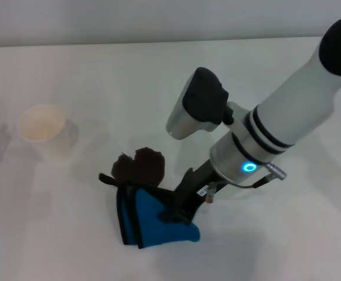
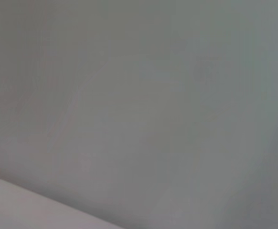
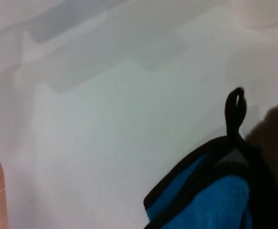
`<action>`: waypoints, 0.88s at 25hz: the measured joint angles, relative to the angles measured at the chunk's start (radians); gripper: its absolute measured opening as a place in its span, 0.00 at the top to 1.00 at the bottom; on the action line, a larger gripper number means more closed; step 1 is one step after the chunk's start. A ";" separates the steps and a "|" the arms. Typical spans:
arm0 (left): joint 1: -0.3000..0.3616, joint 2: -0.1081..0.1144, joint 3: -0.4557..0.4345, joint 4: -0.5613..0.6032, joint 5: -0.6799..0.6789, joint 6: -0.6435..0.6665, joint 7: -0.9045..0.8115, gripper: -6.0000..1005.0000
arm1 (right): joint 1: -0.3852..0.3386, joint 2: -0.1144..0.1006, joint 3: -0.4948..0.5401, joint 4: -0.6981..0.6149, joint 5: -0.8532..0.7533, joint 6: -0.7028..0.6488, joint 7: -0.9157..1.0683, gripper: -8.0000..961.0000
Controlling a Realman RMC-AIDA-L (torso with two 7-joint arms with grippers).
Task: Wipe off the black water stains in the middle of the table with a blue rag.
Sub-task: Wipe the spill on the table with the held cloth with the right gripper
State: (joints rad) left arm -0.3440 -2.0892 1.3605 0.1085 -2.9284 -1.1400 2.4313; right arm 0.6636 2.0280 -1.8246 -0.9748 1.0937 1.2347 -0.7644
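1. The blue rag is bright blue with black edges. It has a small black loop at one corner.
2. It lies crumpled on the white table, near the middle, toward the front.
3. The black water stains are one dark brown blob. The rag's far edge touches it.
4. The right gripper presses down on the rag. Its dark fingers look pinched on the cloth.
5. A pale cup stands well apart, off to the left.
6. There is bare table all around the rag and the stain.
7. The left gripper does not show.
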 joint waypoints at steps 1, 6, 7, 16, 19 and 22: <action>-0.004 0.000 0.000 0.000 0.000 0.000 0.000 0.11 | -0.001 0.000 -0.015 0.002 0.009 -0.023 -0.004 0.88; -0.019 0.000 0.001 -0.008 0.000 0.005 0.000 0.11 | -0.013 0.000 -0.070 0.005 0.031 -0.128 -0.010 0.88; -0.020 0.000 0.001 -0.008 0.000 0.006 0.000 0.11 | -0.014 0.000 -0.075 0.005 0.033 -0.142 -0.012 0.88; -0.024 0.004 0.001 -0.003 0.000 0.009 -0.067 0.11 | -0.016 0.000 -0.076 0.045 0.082 -0.242 -0.056 0.88; -0.026 0.004 0.001 -0.003 0.000 0.010 -0.075 0.11 | -0.014 -0.001 -0.075 0.054 0.083 -0.272 -0.053 0.88; -0.025 0.004 0.000 -0.003 0.000 0.011 -0.075 0.11 | -0.013 -0.003 -0.065 0.070 0.084 -0.312 -0.046 0.88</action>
State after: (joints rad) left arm -0.3694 -2.0855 1.3608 0.1056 -2.9284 -1.1292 2.3565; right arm 0.6505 2.0252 -1.8895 -0.9046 1.1773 0.9224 -0.8108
